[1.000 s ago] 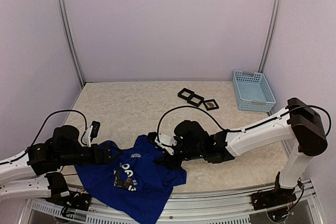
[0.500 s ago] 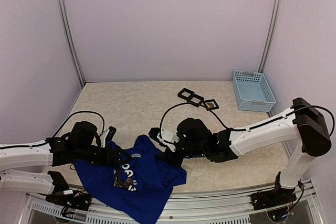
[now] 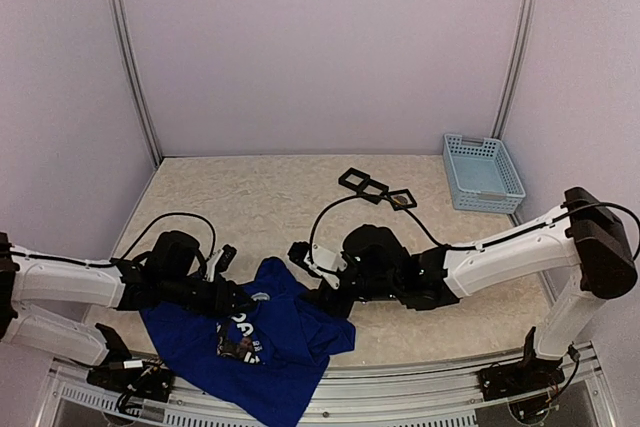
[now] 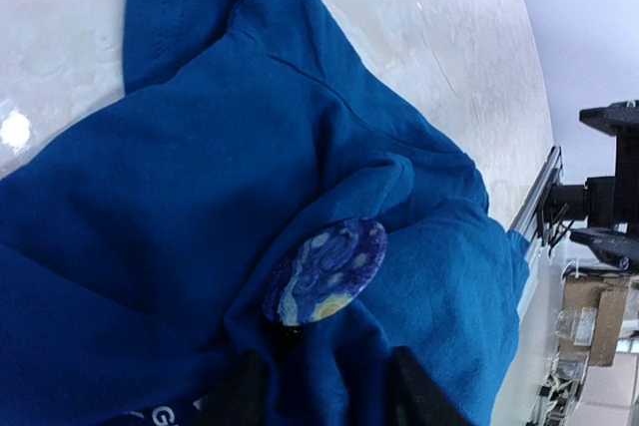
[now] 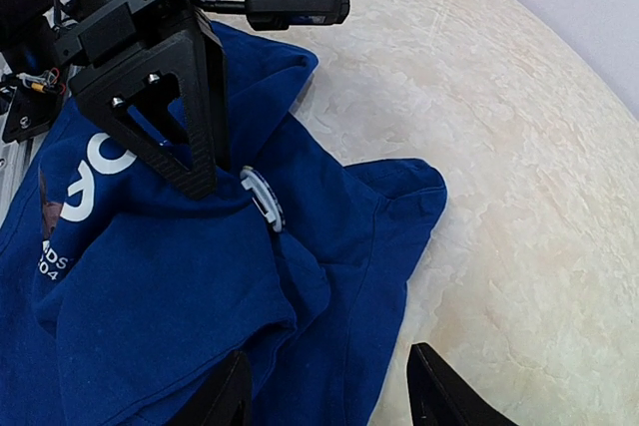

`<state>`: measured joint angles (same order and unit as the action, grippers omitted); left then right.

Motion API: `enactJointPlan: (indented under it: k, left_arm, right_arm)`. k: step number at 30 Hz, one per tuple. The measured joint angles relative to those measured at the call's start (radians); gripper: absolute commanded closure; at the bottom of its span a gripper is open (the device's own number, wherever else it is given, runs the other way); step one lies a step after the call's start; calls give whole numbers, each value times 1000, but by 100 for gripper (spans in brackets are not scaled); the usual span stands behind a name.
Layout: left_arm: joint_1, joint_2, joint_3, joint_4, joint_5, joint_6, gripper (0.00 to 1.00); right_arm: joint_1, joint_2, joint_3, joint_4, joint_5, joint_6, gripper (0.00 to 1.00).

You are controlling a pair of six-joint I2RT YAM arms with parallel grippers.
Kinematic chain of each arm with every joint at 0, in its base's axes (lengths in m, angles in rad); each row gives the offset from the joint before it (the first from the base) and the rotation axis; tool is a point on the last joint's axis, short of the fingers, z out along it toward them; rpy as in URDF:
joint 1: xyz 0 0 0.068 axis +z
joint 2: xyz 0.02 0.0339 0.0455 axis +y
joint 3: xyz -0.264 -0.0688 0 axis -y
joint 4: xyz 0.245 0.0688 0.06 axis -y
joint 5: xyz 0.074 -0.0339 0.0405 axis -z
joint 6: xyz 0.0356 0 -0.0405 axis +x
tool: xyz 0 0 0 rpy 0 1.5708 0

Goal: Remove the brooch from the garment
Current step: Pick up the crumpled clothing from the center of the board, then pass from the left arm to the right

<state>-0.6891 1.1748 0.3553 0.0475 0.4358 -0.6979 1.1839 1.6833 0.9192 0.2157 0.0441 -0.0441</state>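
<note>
The garment (image 3: 255, 342), a royal-blue T-shirt with white lettering, lies crumpled at the table's front edge. The brooch (image 4: 326, 269) is a round pin with a swirling blue-and-yellow painting, standing tilted on a raised fold of the shirt; its white back (image 5: 263, 197) shows in the right wrist view. My left gripper (image 4: 324, 396) pinches the cloth fold just below the brooch, and its black fingers (image 5: 190, 137) press into the shirt beside the pin. My right gripper (image 5: 329, 396) hovers open over the shirt's right edge, holding nothing.
A light-blue basket (image 3: 482, 172) stands at the back right. Black square frames (image 3: 375, 188) lie in a row near the back middle. The shirt hangs partly over the front rail (image 3: 400, 387). Both arms (image 3: 500, 247) reach in low over the table.
My left arm has reached right onto the shirt and its jaws have narrowed from wide open onto the fold. The right arm has shifted only slightly.
</note>
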Motion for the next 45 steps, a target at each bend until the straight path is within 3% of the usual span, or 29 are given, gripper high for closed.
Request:
enactJointPlan:
  k: [3,5,13,22,28,37,45]
  left_arm:
    - [2,32,0,34,15,9,97]
    - [3,44,0,56,26,24,100]
    - [-22,56,73,140,53,110,100]
    - [-180,190,230,285,0,257,100]
    - [-188,243,231,272,-80,299,100]
    - [-214,277,235,265,-112,315,100]
    - [-251,300,251,249,-148,343,100]
  right_arm:
    - [0,-15,-14,2,0,-7,46]
    - [0,-39,-31,7,-2,-14,46]
    - [5,-148,-90,46,32,-46,47]
    - [75,-163,-91,35,175,-108,50]
    - [74,-146,-84,12,251,-124,53]
    - [74,-69,-27,-17,290,-119,68]
    - [74,-28,7,-68,343,-100,69]
